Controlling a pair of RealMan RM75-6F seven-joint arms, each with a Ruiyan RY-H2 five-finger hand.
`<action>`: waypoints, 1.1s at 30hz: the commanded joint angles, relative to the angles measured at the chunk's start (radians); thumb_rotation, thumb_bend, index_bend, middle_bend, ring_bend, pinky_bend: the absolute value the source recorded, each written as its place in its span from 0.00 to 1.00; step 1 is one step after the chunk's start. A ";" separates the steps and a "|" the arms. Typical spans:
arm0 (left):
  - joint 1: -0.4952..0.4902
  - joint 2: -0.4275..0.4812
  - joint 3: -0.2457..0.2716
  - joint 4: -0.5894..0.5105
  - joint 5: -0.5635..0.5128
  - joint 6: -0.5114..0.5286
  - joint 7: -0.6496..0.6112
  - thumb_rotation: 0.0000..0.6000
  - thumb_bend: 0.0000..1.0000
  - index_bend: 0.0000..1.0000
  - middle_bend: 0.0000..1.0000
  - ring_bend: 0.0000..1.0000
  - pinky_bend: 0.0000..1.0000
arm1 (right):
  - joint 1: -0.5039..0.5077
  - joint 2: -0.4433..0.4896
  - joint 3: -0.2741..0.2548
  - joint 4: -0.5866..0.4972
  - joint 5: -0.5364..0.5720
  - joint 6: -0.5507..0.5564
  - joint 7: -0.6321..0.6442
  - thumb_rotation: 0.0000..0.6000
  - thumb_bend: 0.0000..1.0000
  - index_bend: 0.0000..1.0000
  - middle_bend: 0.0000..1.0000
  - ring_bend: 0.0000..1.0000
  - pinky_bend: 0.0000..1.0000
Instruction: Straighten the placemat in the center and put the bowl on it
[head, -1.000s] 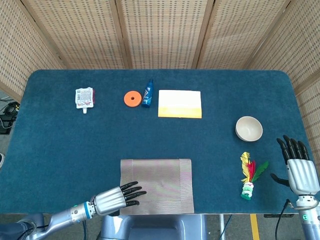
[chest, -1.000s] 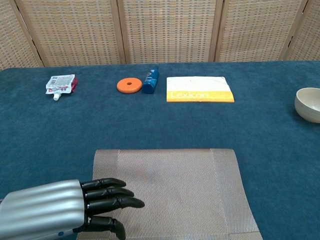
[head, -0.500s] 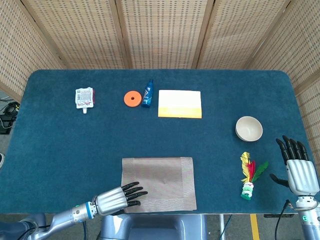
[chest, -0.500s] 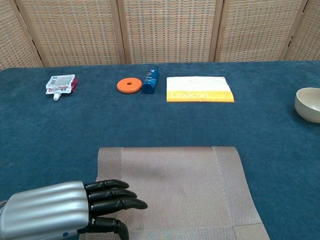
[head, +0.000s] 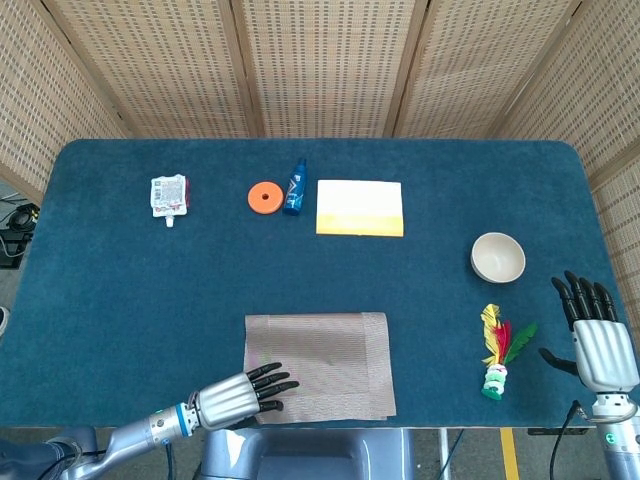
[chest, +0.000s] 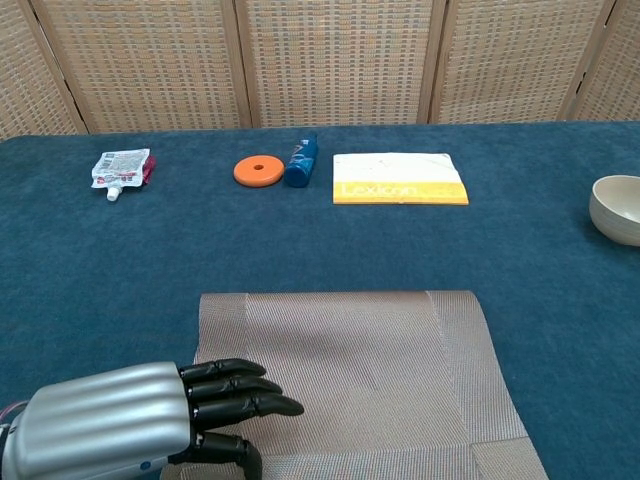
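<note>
From the head view, the placemat (head: 319, 365) lies at the near edge of the blue tabletop (head: 120, 290), its sides slightly skewed to that edge. The left hand (head: 242, 393) lies flat on the placemat's near left corner, dark fingers stretched side by side across the weave and holding nothing. The bowl (head: 498, 257) stands well right of the placemat and farther back, upright on the bare cloth. A feathered shuttlecock toy (head: 497, 352) lies between the placemat and the right hand (head: 598, 340), nearer the hand. That hand hangs above the tabletop's right near corner, held level, fingers straight and close together, gripping nothing and touching neither toy nor bowl. Well behind the placemat runs a row: a white pouch (head: 169, 195) to the left, then an orange disc (head: 264, 197), a small blue bottle (head: 295, 187) just beside it, and a white and yellow book (head: 360, 208).

In the chest view the placemat (chest: 370, 380) fills the lower middle, and the left hand (chest: 150, 425) presses on its near left part with fingers extended together. The bowl (chest: 617, 208) is cut by the right edge, well apart from the placemat. The pouch (chest: 121, 169), disc (chest: 259, 171), bottle (chest: 301, 161) and book (chest: 399, 179) sit beyond it.
</note>
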 joint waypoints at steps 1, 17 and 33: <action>0.000 -0.002 0.004 0.000 -0.003 0.002 0.002 1.00 0.41 0.35 0.00 0.00 0.00 | -0.001 0.002 -0.001 -0.002 -0.003 0.001 0.002 1.00 0.00 0.00 0.00 0.00 0.00; 0.000 -0.018 0.016 0.010 -0.026 0.003 0.015 1.00 0.50 0.52 0.00 0.00 0.00 | -0.007 0.008 0.001 -0.012 -0.015 0.010 0.008 1.00 0.00 0.00 0.00 0.00 0.00; 0.012 -0.038 -0.020 0.005 -0.085 0.023 -0.006 1.00 0.72 0.77 0.00 0.00 0.00 | -0.010 0.011 0.004 -0.014 -0.016 0.010 0.013 1.00 0.00 0.00 0.00 0.00 0.00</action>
